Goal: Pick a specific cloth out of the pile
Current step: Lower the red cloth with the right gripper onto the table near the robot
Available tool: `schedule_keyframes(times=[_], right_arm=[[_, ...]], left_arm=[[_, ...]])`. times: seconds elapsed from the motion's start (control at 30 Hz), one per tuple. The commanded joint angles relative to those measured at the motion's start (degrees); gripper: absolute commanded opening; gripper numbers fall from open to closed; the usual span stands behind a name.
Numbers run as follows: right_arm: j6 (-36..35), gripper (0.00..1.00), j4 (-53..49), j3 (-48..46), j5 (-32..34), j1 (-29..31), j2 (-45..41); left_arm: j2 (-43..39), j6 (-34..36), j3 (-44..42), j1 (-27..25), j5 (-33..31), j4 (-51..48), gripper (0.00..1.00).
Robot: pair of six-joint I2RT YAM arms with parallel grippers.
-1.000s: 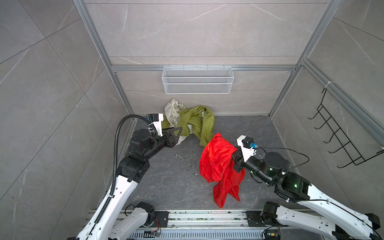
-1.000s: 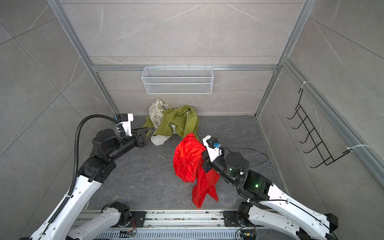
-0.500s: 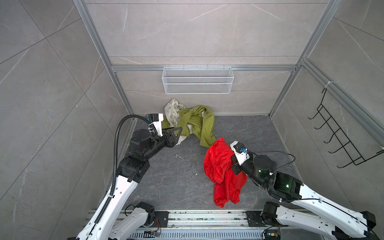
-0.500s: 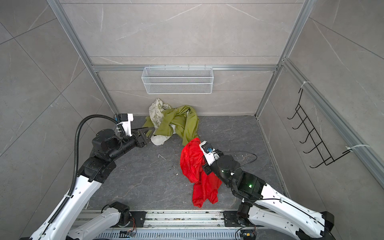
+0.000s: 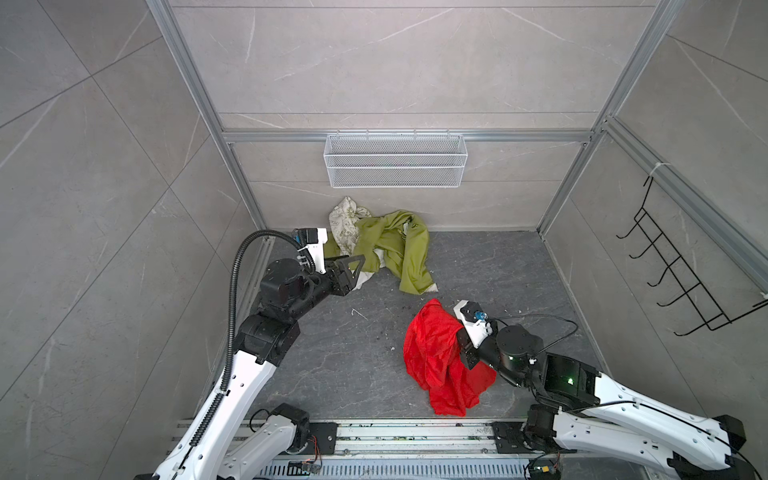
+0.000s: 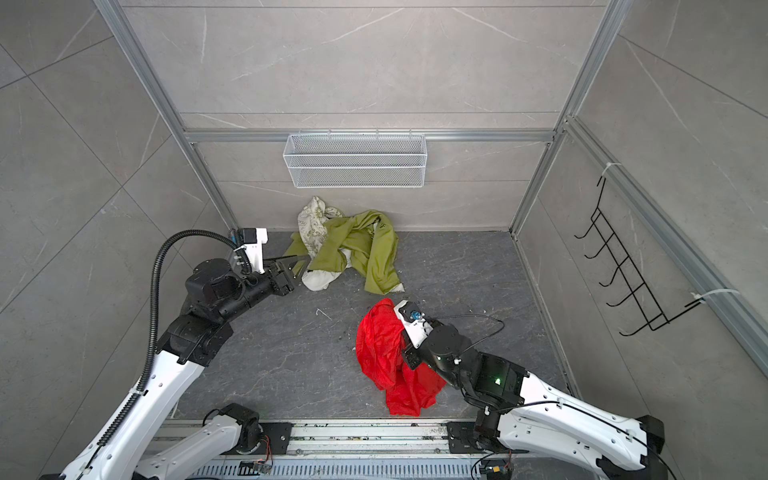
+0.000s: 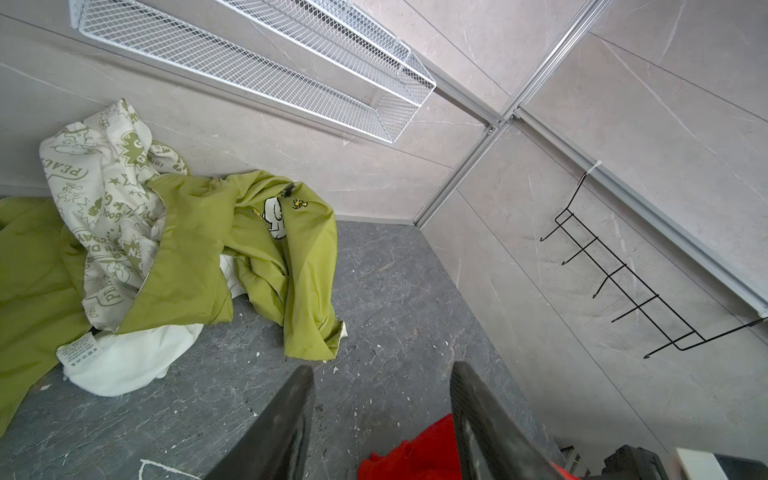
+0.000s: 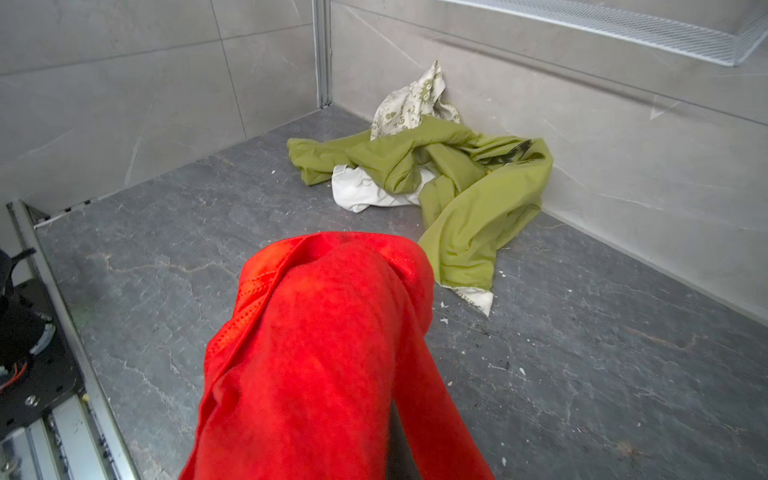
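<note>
Red cloth (image 5: 434, 361): lower right, clamped in right tool (image 5: 459, 344), hanging toward frame bottom, well apart from pile (image 5: 395, 245) at upper centre. Left tool (image 5: 353, 268): apart, empty.

- The left arm (image 5: 245, 378) rises from the front rail, bends at the elbow, and its dark wrist points toward the back wall.
- The left gripper (image 5: 358, 266) has its jaws apart with nothing between them. The left wrist view shows both black fingers (image 7: 286, 419) spread wide.
- The right arm (image 5: 631, 411) lies low, reaching inward from the right side.
- The right gripper (image 5: 460, 340) is clamped on the red cloth (image 5: 432, 353), which drapes over its fingers and hides them in both top views.
</note>
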Motion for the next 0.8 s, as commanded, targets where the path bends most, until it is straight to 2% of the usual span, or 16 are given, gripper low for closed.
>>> schedule_keyframes(times=[0.0, 0.1, 0.13, 0.33, 0.77], right_arm=[[2.9, 0.0, 0.2, -1.3, 0.7, 1.8, -0.2], [3.3, 0.0, 1.4, -2.4, 0.9, 3.1, 0.7], [3.3, 0.0, 2.0, -2.9, 0.8, 3.6, 1.0], [3.3, 0.0, 5.3, -4.8, 0.7, 4.7, 3.4], [3.6, 0.0, 13.6, -10.5, -3.2, 5.5, 8.9]], left_arm=[[-1.2, -2.0, -2.0, -0.2, 2.0, 1.0, 0.62], [-2.9, -3.8, -5.6, -0.2, 3.6, 0.0, 0.69], [-3.8, -4.3, -7.0, -0.2, 3.9, -0.5, 0.77], [-9.9, -5.9, -13.4, -0.3, 5.2, -6.0, 0.99], [-16.8, -10.2, -22.1, -0.3, 8.5, -7.7, 0.97]])
